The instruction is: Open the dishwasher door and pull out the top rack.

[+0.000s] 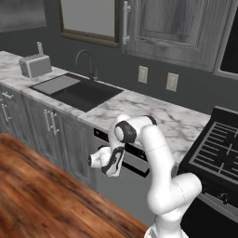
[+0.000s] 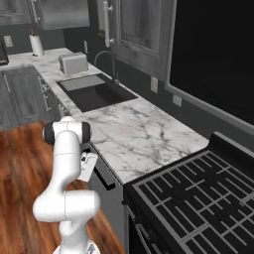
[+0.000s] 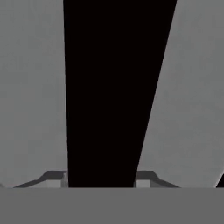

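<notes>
The dishwasher door (image 1: 122, 193) is a plain grey panel under the marble counter, and it stands closed. Its black bar handle (image 1: 138, 163) runs across the panel below the black control strip (image 1: 99, 135). My gripper (image 3: 101, 181) is at the handle (image 3: 109, 87), and the bar fills the whole gap between the two fingertips (image 3: 56, 178), which touch its sides. From the right base view the hand (image 2: 89, 166) presses against the door's handle (image 2: 102, 174). The top rack is hidden behind the closed door.
A dark sink (image 1: 81, 93) with a faucet sits left of the dishwasher, and a toaster (image 1: 35, 65) stands beyond it. The black stove (image 1: 218, 148) borders the door's right side. Grey cabinet doors (image 1: 51, 130) stand to the left. Wood flooring (image 1: 42, 200) lies in front.
</notes>
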You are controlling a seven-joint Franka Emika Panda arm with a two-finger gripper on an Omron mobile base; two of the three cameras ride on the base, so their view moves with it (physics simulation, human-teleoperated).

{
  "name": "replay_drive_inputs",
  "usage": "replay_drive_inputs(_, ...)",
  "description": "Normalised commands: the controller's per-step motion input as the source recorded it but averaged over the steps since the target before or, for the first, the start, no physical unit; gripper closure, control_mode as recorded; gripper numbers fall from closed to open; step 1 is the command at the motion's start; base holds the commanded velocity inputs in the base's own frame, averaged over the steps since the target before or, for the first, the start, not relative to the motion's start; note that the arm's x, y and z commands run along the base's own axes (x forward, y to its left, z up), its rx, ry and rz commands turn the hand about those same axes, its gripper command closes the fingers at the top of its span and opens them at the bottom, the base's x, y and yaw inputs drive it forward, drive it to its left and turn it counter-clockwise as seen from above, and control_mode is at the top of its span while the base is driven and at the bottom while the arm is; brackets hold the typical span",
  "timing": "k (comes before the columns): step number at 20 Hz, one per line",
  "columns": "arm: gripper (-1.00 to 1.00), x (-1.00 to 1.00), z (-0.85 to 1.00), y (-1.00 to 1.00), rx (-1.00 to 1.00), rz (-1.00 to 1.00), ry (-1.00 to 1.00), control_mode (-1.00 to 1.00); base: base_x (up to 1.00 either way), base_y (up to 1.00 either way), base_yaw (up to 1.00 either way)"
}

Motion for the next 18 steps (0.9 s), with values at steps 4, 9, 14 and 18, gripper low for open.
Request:
replay_drive_inputs(4, 1.00, -0.88, -0.51, 0.37, 0.02, -0.06, 0.45, -1.00, 0.00, 0.00, 0.00)
replay_drive_inputs(9, 1.00, -1.00, -0.60, 0.69, 0.07, -0.02, 0.50, -1.00, 0.00, 0.00, 0.00)
replay_drive_inputs(14, 1.00, -1.00, -0.73, 0.87, 0.09, 0.00, 0.54, -1.00, 0.00, 0.00, 0.00)
replay_drive_inputs(18, 1.00, -1.00, -0.83, 0.97, 0.10, 0.00, 0.55, -1.00, 0.00, 0.00, 0.00)
